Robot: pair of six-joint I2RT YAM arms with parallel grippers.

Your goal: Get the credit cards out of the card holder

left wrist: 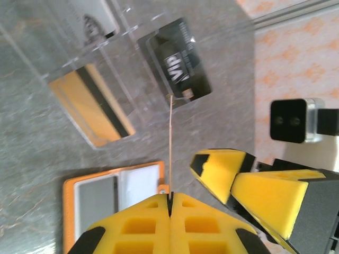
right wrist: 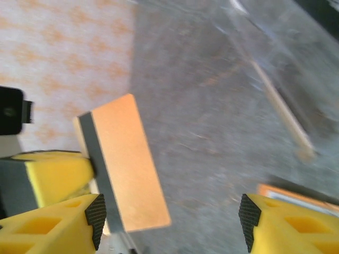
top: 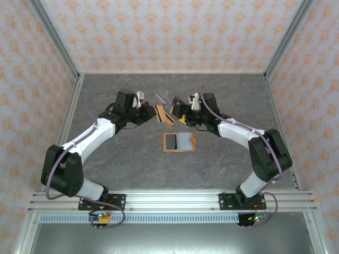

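Grey table is carrying the open card holder. My left gripper is pinching a tan card; my right gripper is gaping.

Just beyond the card holder you have little room: the left gripper, clamped on a tan card, and the right gripper, jaws apart, hang close together there. Further beyond it a clear plastic piece stands in your way. Left, right and on the near side of the card holder, the table lies bare.
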